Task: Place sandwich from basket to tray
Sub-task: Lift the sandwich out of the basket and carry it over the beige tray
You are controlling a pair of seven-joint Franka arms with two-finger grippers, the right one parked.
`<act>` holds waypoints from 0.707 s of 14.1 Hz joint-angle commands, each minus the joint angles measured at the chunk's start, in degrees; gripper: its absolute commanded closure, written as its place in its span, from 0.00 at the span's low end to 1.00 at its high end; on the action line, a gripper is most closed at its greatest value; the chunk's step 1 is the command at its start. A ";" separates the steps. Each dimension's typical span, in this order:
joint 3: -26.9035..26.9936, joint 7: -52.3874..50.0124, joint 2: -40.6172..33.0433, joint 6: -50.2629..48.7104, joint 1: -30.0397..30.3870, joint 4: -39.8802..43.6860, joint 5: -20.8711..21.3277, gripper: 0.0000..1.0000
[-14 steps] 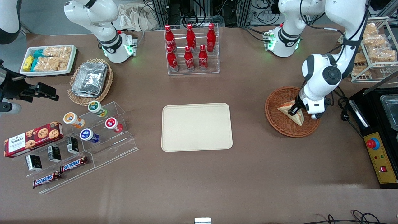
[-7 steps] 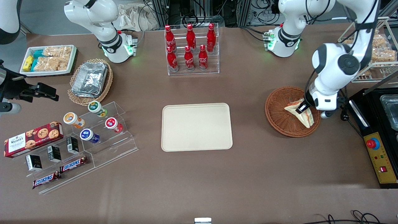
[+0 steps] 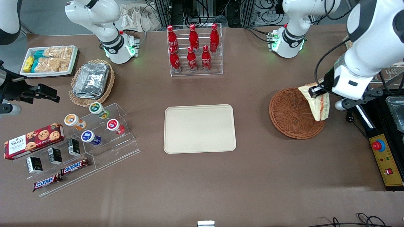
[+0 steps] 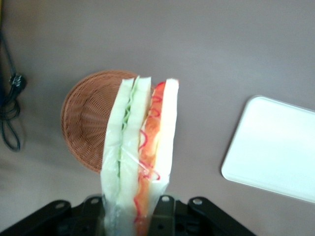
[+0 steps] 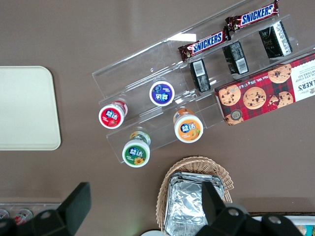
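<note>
My left gripper (image 3: 316, 91) is shut on the sandwich (image 3: 318, 104), a pale bread wedge with red-orange and green filling, and holds it in the air above the rim of the reddish-brown wicker basket (image 3: 288, 114) at the working arm's end. In the left wrist view the sandwich (image 4: 140, 147) hangs from the gripper (image 4: 135, 214) with the basket (image 4: 86, 123) empty below it. The cream-beige tray (image 3: 199, 128) lies flat at the table's middle, toward the parked arm from the basket, and nothing is on it; it also shows in the left wrist view (image 4: 275, 147).
A clear rack of red cola bottles (image 3: 193, 50) stands farther from the camera than the tray. A black machine with a yellow control panel (image 3: 385, 157) sits by the basket. A tan basket of foil containers (image 3: 91, 80) and a snack display (image 3: 79, 142) lie toward the parked arm's end.
My gripper has risen out of the basket with the sandwich and moved nearer to the camera. The sandwich left the basket floor and now hangs above the rim.
</note>
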 commanded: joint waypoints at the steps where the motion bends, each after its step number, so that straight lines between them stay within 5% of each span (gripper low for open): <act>1: -6.99 3.57 4.56 -2.03 -0.27 4.48 0.89 1.00; 5: -15.98 -5.53 13.51 4.09 -3.68 4.75 5.36 1.00; 7: -16.08 -12.84 18.87 11.22 -9.03 3.78 10.54 1.00; 10: -15.99 -16.03 26.35 19.56 -11.08 3.78 11.97 1.00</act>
